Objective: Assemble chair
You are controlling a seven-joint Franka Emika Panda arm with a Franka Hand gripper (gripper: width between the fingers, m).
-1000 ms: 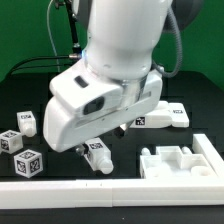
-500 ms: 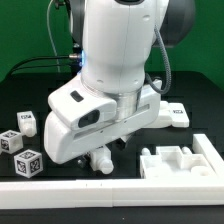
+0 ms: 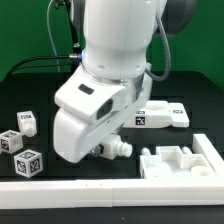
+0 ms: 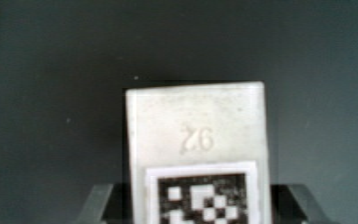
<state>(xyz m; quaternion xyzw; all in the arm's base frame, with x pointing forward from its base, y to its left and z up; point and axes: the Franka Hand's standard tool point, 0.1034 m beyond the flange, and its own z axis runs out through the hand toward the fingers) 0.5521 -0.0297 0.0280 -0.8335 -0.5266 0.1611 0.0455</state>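
Observation:
My gripper (image 3: 106, 152) hangs low over the black table, tilted, with its jaws closed against both sides of a white chair block (image 3: 117, 149) whose pegs stick out toward the exterior view's right. In the wrist view the same block (image 4: 195, 130) fills the middle, its black-and-white tag down between the dark fingers (image 4: 105, 205) of my gripper (image 4: 194, 208). Two small tagged cubes (image 3: 27, 122) (image 3: 12, 141) (image 3: 30, 162) and a tagged pegged block sit at the exterior view's left. A flat tagged slab (image 3: 162, 115) lies at the right.
A notched white chair piece (image 3: 176, 160) rests at the exterior view's right front. The long white border rail (image 3: 90, 191) runs along the front edge. My arm's bulky body hides the table's middle.
The jaws have closed from wide open onto the block. The hand has turned and tipped, and the block now points its pegs toward the exterior view's right.

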